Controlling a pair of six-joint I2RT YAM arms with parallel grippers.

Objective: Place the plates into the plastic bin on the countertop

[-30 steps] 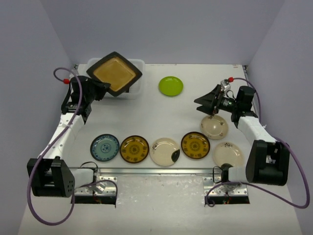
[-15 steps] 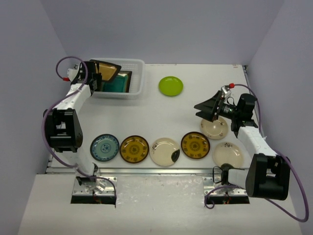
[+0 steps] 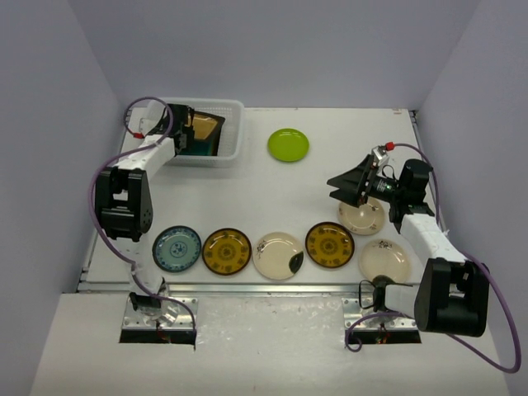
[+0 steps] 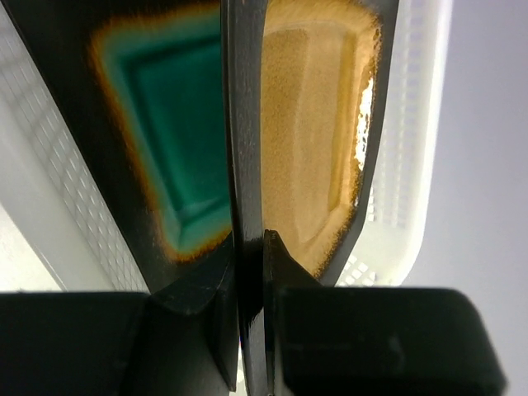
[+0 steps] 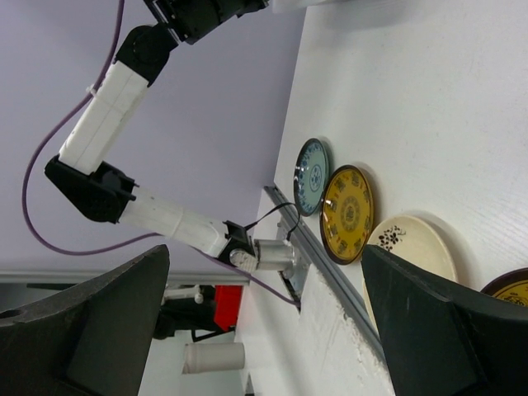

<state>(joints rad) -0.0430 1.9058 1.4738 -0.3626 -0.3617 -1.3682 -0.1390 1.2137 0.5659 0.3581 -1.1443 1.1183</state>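
Broadly, the countertop (image 3: 272, 190) carries the plastic bin (image 3: 239, 124) at its far left corner, and the left gripper (image 4: 246, 247) is inside that bin's walls, clamped tight on the dark rim of the amber square plate (image 4: 313, 124). In the wrist view that plate shows its face to the right of the gripped rim and stands steeply tilted. The teal square plate (image 4: 165, 140) lies just to the left of the jaws, low in the bin; whether the two plates touch is hard to tell. The coming release likely turns on tipping the amber plate down flat onto the teal one.

The right gripper (image 3: 334, 186) hangs with jaws spread wide and empty. A cream plate (image 3: 361, 215) sits just below it, so that arm is the nearer one for it. The lime-green plate (image 3: 288, 145) lies farther out ahead of those fingers, and the blue patterned plate (image 3: 176, 248) is well apart from both grippers
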